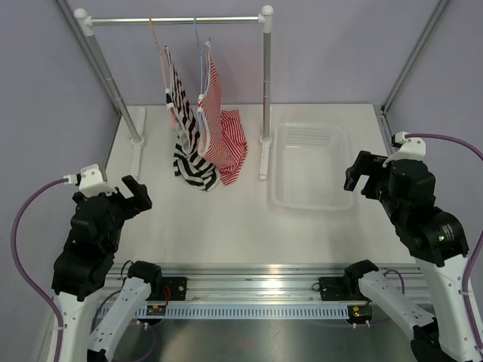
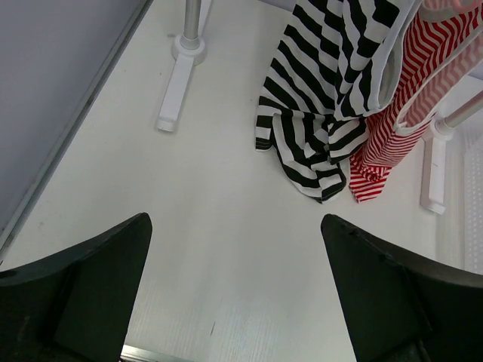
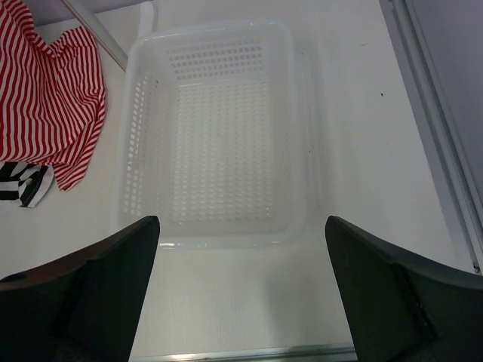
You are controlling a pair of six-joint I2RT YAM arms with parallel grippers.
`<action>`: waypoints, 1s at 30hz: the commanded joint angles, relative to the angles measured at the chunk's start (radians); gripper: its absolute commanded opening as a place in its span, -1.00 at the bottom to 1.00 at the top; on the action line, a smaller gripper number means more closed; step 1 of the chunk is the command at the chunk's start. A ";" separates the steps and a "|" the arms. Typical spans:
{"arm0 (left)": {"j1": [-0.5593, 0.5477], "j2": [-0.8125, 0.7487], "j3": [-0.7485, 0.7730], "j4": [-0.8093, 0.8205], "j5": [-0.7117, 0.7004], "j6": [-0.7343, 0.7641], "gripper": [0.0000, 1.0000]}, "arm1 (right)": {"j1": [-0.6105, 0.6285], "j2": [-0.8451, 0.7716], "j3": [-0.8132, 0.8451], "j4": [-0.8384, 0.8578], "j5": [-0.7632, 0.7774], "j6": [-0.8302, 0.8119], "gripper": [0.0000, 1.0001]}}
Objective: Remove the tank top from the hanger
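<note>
The red-and-white striped tank top hangs on the light-blue hanger from the rail at the back, its hem resting on the table. It also shows in the left wrist view and the right wrist view. My left gripper is open and empty at the near left, well short of the clothes; its fingers frame bare table. My right gripper is open and empty at the right, above the near edge of the basket.
A black-and-white wide-striped top hangs on a pink hanger just left of the tank top. The rack's rail stands on two posts with white feet. A clear plastic basket sits right of the rack.
</note>
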 commanded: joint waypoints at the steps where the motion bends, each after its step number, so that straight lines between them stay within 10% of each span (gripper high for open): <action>1: -0.002 0.013 0.056 0.052 0.032 -0.012 0.98 | -0.004 -0.024 -0.024 0.102 -0.019 0.003 0.99; 15: -0.014 0.514 0.672 0.022 0.363 -0.013 0.98 | -0.004 0.000 -0.079 0.197 -0.178 0.051 0.99; 23: -0.192 0.974 1.161 0.015 0.278 0.111 0.98 | -0.004 -0.055 -0.125 0.217 -0.239 0.054 0.99; 30: -0.194 1.191 1.254 0.118 0.172 0.182 0.95 | -0.004 -0.099 -0.162 0.238 -0.325 0.063 0.99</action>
